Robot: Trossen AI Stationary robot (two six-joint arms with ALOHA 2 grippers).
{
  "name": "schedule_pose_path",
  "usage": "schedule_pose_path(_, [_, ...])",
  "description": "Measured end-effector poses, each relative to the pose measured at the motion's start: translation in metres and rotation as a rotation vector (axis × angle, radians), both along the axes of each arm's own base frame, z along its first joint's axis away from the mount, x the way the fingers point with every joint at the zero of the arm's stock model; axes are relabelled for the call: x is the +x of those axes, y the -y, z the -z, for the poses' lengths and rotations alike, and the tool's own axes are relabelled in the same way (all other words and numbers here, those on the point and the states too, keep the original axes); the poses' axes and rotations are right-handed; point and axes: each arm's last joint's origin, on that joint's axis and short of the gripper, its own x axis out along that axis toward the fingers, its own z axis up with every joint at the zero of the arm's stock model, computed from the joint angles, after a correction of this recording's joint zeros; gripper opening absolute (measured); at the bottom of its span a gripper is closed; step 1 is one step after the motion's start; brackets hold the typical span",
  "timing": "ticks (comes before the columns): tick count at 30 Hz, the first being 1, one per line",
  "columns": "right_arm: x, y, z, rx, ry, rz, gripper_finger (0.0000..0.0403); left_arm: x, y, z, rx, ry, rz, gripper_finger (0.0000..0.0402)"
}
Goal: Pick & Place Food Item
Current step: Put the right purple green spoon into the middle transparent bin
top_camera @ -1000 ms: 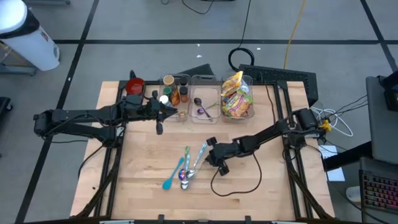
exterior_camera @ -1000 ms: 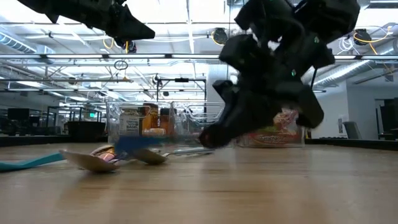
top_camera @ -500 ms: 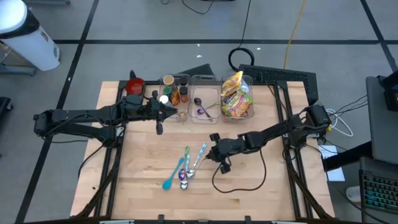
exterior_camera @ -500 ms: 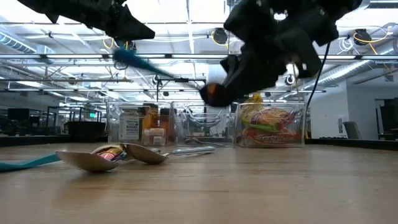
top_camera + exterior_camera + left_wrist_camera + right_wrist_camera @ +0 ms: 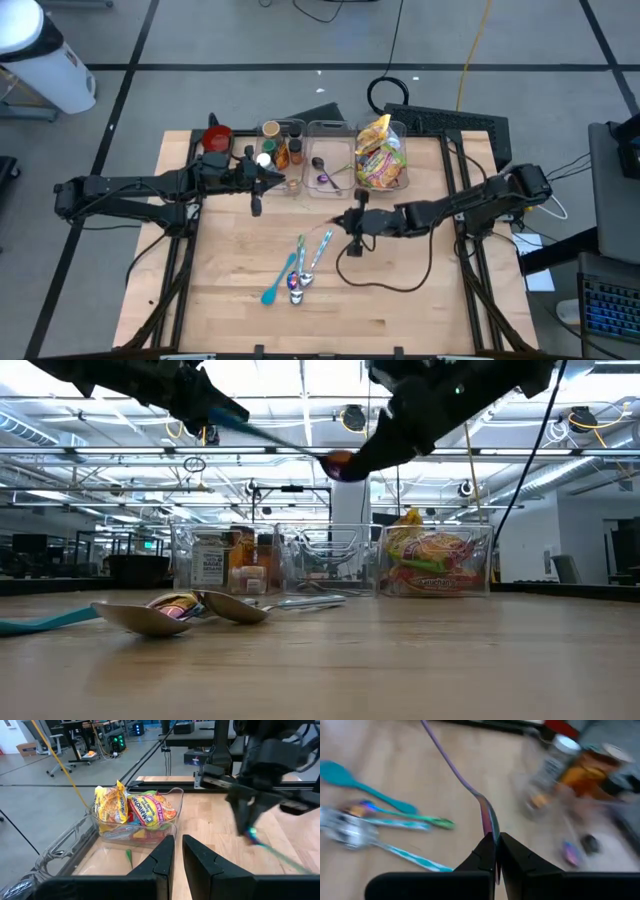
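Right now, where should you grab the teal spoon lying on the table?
Take the teal spoon by its thin handle just above the bowl, coming straight down with the tool across it. It lies flat, and that end is clear of the other spoons. The right tool, above the table, holds a purple-handled spoon.

Two matte black jointed arms, left arm (image 5: 140,188) mid-left of frame, right arm (image 5: 455,205) mid-right, loose black cable (image 5: 385,275) looping below it, blocky dark pincer fingers (image 5: 160,862)
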Motion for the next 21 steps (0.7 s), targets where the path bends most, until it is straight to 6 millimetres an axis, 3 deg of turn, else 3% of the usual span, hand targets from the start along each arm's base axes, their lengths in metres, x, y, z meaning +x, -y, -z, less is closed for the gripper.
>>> schedule_pose_path(8, [-0.008, 0.019, 0.005, -0.052, -0.072, 0.230, 0.0001, 0.000, 0.000, 0.000, 0.000, 0.000, 0.001, 0.0047])
schedule_pose_path(18, [-0.023, 0.031, -0.019, -0.272, 0.041, 0.599, 0.0000, 0.000, 0.000, 0.000, 0.001, 0.003, 0.000, 0.0047])
schedule_pose_path(21, [-0.024, 0.039, -0.020, -0.273, 0.042, 0.637, 0.0000, 0.000, 0.000, 0.000, 0.001, 0.003, 0.001, 0.0047])
